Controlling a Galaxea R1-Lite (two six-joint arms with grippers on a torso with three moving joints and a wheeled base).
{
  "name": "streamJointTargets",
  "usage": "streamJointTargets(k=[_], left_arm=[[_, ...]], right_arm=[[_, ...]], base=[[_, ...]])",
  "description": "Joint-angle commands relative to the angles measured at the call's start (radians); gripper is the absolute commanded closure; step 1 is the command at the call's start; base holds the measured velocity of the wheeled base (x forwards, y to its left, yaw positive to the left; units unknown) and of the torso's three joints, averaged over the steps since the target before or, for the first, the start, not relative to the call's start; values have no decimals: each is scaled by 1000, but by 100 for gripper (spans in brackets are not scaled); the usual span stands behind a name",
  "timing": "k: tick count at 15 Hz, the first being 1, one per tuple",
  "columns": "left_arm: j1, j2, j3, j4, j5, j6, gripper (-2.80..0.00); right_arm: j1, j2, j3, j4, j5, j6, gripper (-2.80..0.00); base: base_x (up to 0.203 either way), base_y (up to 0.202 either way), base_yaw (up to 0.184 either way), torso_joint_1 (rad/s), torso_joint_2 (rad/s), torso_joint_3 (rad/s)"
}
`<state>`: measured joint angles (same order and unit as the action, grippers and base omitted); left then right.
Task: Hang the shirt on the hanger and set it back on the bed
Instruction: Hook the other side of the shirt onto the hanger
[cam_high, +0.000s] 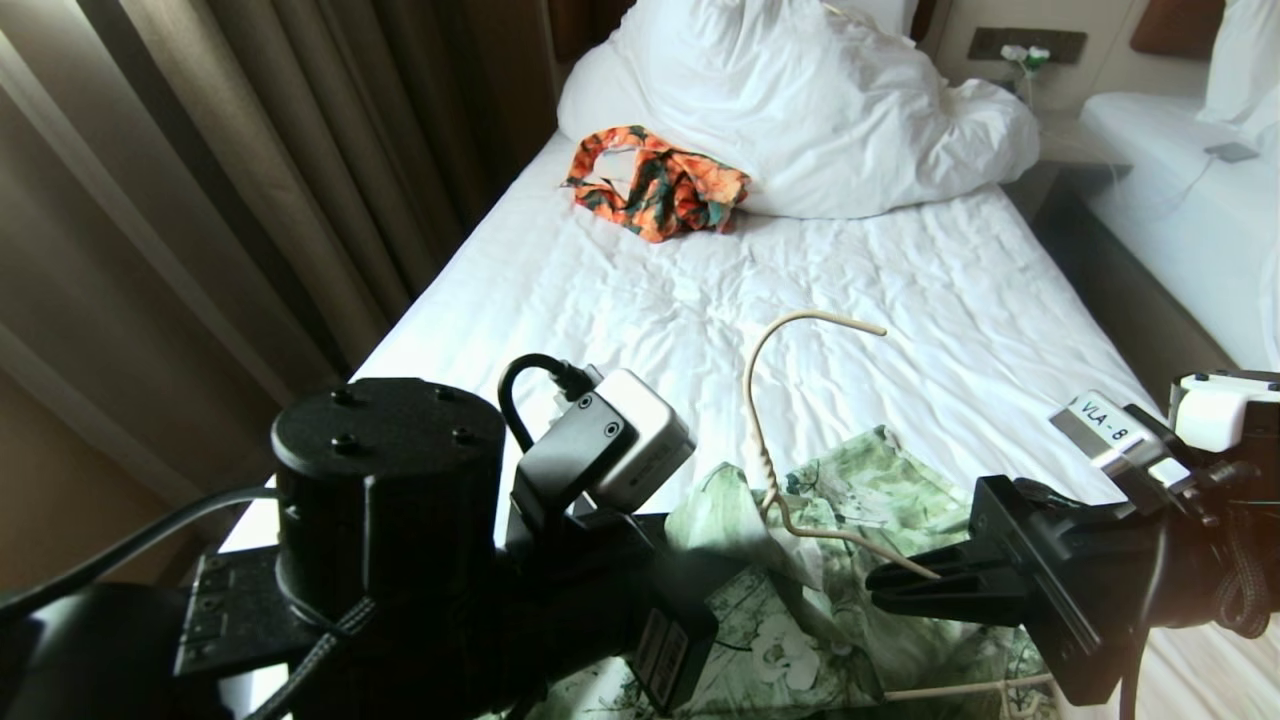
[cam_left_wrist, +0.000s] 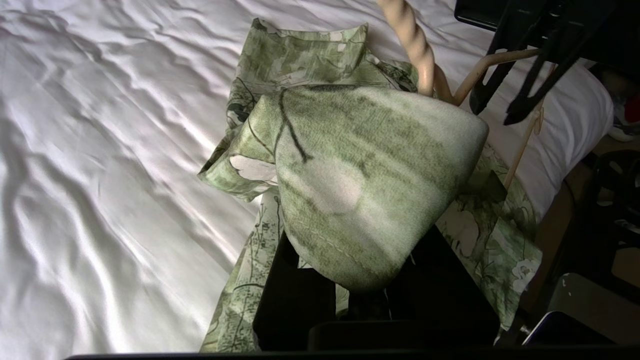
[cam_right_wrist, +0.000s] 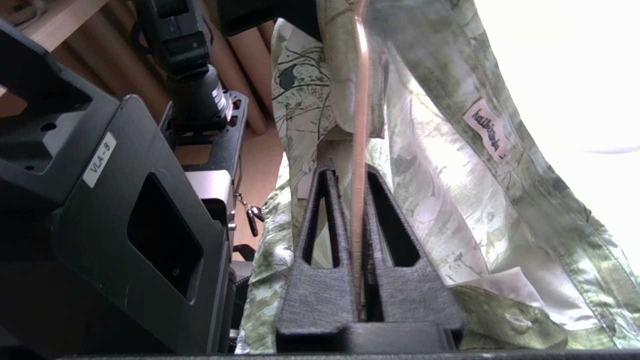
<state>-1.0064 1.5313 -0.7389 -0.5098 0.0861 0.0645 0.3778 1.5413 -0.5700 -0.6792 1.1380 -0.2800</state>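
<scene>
The green floral shirt (cam_high: 860, 500) lies bunched at the near end of the bed (cam_high: 640, 310). The cream wire hanger (cam_high: 757, 430) stands up out of it, hook uppermost. My right gripper (cam_high: 885, 590) comes in from the right, shut on the hanger's sloping arm. In the right wrist view the wire (cam_right_wrist: 359, 125) runs between the fingers of that gripper (cam_right_wrist: 350, 172), with shirt cloth (cam_right_wrist: 450, 190) hanging behind. My left gripper (cam_left_wrist: 367, 295) is shut on a fold of the shirt (cam_left_wrist: 370, 165), which drapes over its fingers and hides them. The hanger's twisted neck (cam_left_wrist: 415, 45) rises just beyond.
An orange-and-teal garment (cam_high: 655, 185) lies by the heaped white duvet (cam_high: 820, 100) at the head of the bed. Brown curtains (cam_high: 200, 200) run along the left side. A second white bed (cam_high: 1190, 200) with a phone (cam_high: 1232, 152) stands across a narrow gap on the right.
</scene>
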Motion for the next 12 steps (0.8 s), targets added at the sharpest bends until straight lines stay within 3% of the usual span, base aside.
streamJointTargets(k=[1, 4, 6, 9, 10, 12], left_arm=[[-1, -3, 0, -6, 0, 0, 0], [-7, -6, -1, -6, -2, -2, 0], [-22, -10, -5, -6, -2, -3, 0], [-34, -23, -13, -6, 0, -6, 0], [-34, -31, -29, -6, 0, -15, 0], [-37, -48, -42, -1, -2, -40, 0]], right_arm=[[0, 5, -1, -2, 3, 0, -280], [0, -8, -3, 0, -13, 32, -280], [0, -60, 1, 0, -120, 104, -280], [-1, -137, 2, 0, -203, 220, -280], [-3, -161, -5, 2, -261, 251, -280], [-4, -188, -56, 11, -451, 351, -280]], base=[[0, 0, 0, 0, 0, 0], [0, 0, 0, 0, 0, 0], [0, 0, 0, 0, 0, 0], [0, 0, 0, 0, 0, 0], [0, 0, 0, 0, 0, 0], [0, 0, 0, 0, 0, 0]])
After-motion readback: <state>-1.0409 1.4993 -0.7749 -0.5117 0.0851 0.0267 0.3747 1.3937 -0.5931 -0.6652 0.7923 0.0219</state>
